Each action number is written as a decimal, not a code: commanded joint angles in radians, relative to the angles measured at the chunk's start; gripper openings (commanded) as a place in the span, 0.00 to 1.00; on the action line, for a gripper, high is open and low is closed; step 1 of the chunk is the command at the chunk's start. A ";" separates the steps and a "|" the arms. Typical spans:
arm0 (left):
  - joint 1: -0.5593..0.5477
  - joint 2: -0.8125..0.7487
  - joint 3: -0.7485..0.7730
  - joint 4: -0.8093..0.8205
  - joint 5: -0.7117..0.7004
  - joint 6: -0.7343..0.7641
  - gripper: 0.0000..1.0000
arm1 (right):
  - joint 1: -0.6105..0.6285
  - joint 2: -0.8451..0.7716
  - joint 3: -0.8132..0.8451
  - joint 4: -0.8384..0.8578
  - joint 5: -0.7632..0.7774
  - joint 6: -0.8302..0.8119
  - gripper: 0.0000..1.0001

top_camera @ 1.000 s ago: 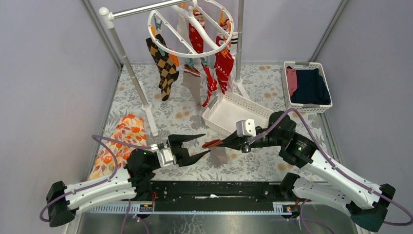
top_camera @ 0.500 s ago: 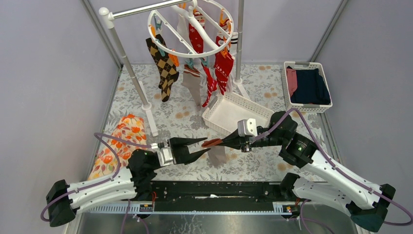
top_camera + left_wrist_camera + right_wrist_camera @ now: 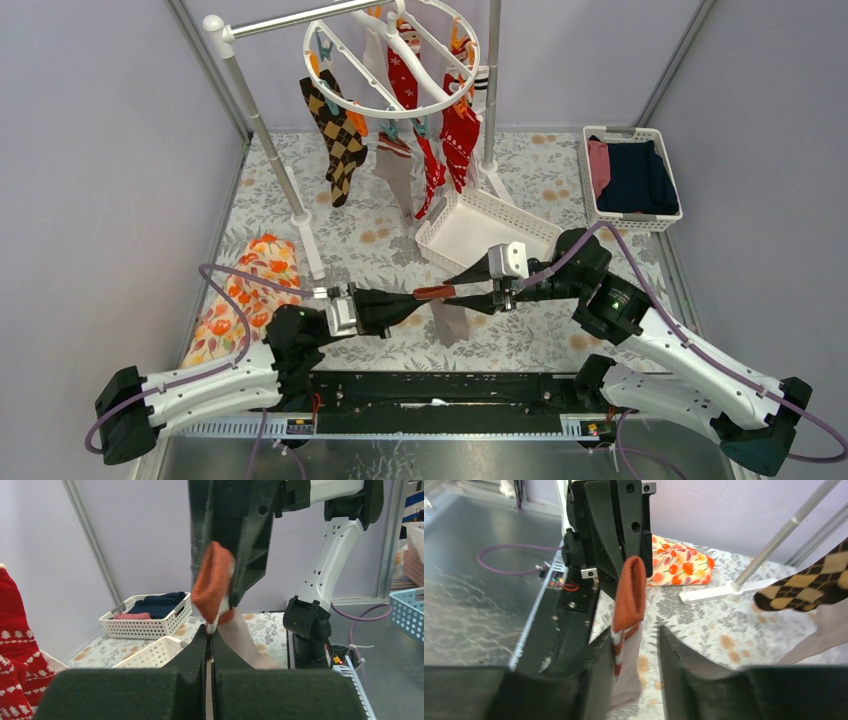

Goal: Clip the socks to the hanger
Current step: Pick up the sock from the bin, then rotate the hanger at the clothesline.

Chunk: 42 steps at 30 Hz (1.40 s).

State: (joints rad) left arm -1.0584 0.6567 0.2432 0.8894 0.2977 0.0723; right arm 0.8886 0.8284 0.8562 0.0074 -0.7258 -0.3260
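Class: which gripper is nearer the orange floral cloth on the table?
Left. In the top view the left gripper lies right of the orange floral cloth; the right gripper is farther right, past the left one.

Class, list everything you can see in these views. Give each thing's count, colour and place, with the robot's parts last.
hanger: one, white ring, orange and teal clips, back centre
hanging socks: several, one argyle, one taupe, some red-and-white, clipped to the hanger
held sock: one, taupe with orange cuff, between the grippers
pole: one, grey, back left
middle basket: one, white, centre
right basket: one, white, far right
folded clothes: navy and pink, in the right basket
floral cloth: one, orange, left
left gripper: black, shut on the held sock
right gripper: black, open around the cuff
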 commanded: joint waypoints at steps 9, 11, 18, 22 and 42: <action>0.012 -0.255 0.165 -0.678 -0.391 -0.192 0.00 | 0.007 -0.033 0.048 0.108 0.374 0.025 0.88; 0.011 -0.273 0.215 -0.800 -0.487 -0.206 0.00 | 0.007 0.026 0.067 0.163 0.401 0.037 0.88; 0.012 -0.294 0.295 -0.965 -0.769 -0.214 0.00 | 0.007 0.252 0.185 0.393 0.495 0.051 0.87; 0.012 -0.313 0.257 -0.896 -0.855 -0.204 0.00 | 0.008 0.365 0.249 0.515 0.522 0.053 0.85; 0.012 -0.298 0.220 -0.793 -0.815 -0.210 0.00 | 0.013 0.615 0.536 0.564 0.666 0.300 0.78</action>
State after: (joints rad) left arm -1.0527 0.3683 0.4419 0.0727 -0.5304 -0.1265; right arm 0.8925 1.4322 1.2877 0.5705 -0.0212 -0.1394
